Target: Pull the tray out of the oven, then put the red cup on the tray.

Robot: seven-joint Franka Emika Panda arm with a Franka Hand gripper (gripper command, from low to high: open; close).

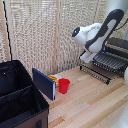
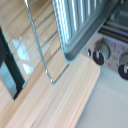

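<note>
One robot arm (image 1: 97, 32), white with black joints, reaches down from the upper right of the exterior view toward one oven (image 1: 116, 50) at the right edge. The oven is a small dark box; the wrist view shows its front panel with two round dark knobs (image 2: 101, 51) ringed in silver. One tray (image 1: 111, 61) of dark grey metal with parallel ribs sticks out of the oven's front, and in the wrist view its ribbed surface and smooth rounded rim (image 2: 82, 27) fill the upper middle of the frame. Below it lies one open door (image 1: 95, 73), a thin metal frame around clear glass that shows the wood beneath.

The tool is not visible in the wrist view, and in the exterior view it is hidden where the arm meets the tray, so whether it is open or closed cannot be told.

One red cup (image 1: 64, 86), plain, tapered and without a handle, stands upright on the table (image 1: 90, 102) at the centre of the exterior view, well apart from the oven. Just beside it is one yellow-orange item (image 1: 53, 78), and one flat blue panel (image 1: 44, 83) stands tilted on edge. One big black open bin (image 1: 19, 97) fills the lower left. The table is pale wooden planks; behind it hangs a woven, light-coloured screen (image 1: 40, 30).
</note>
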